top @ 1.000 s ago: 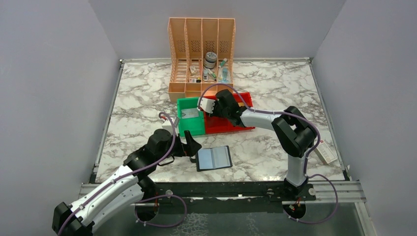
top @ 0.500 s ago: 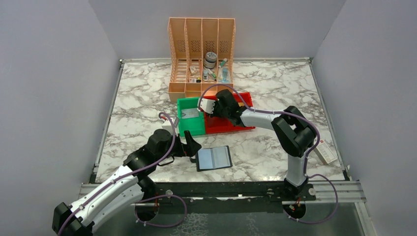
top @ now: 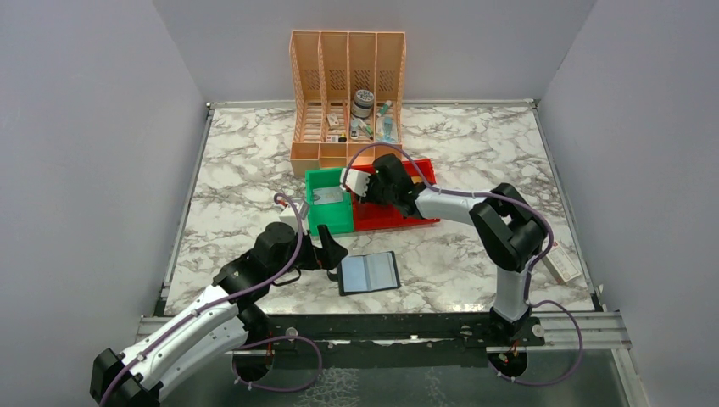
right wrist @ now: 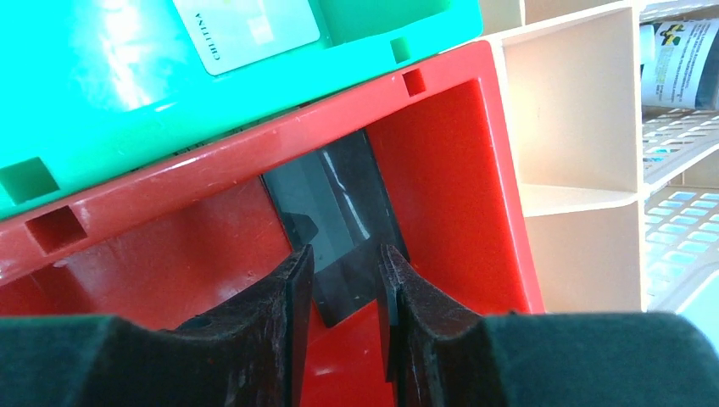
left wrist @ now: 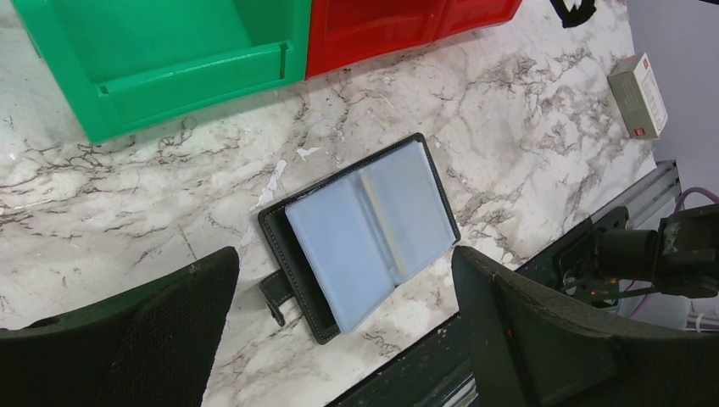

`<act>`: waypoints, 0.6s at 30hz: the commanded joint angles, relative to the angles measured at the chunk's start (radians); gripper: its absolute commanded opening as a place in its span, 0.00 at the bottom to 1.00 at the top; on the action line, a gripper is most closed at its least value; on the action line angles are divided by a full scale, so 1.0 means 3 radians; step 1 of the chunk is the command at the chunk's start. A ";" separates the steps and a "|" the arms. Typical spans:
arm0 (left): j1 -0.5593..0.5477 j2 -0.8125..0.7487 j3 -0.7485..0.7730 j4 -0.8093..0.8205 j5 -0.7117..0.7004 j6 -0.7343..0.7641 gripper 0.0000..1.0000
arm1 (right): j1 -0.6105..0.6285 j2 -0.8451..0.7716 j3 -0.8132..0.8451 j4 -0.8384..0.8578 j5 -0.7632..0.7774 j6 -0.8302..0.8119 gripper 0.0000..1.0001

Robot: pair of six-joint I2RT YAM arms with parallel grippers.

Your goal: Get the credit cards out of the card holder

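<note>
Got card holder [left wrist: 365,225] splayed flat on worktop [left wrist: 526,110], pale-blue lining up, left hand [left wrist: 343,254] wide open above, right hand [right wrist: 343,254] parted over dark grey card [right wrist: 331,186] in red bin [right wrist: 458,170].

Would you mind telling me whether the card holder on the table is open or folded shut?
Open: the card holder lies spread flat on the table, both pale blue inner panels facing up.

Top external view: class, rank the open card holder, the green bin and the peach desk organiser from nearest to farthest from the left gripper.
1. The card holder: lying open on the table, just right of the left gripper.
2. The green bin: a little beyond the gripper, toward the back.
3. The peach desk organiser: farthest, at the table's back edge.
</note>
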State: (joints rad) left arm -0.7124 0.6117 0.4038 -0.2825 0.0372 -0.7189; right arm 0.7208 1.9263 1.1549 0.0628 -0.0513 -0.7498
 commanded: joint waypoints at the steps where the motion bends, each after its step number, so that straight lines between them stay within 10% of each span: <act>1: 0.0023 0.0031 0.0098 0.0138 0.0123 0.0003 0.99 | 0.0021 -0.0121 -0.0028 0.0118 -0.0117 0.0193 0.34; 10: 0.0023 0.0100 0.0120 0.0242 0.0246 -0.0012 0.99 | 0.0021 -0.0507 -0.0263 0.0676 0.0093 0.2005 0.30; 18: 0.0022 0.0012 0.0137 0.0069 0.0154 -0.0020 0.99 | 0.0020 -0.0095 0.0483 -0.0996 -0.0016 0.2990 0.23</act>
State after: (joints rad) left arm -0.7124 0.6403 0.4049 -0.2455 0.0860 -0.7197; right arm 0.7208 1.8278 1.2167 0.0044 -0.0383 -0.0364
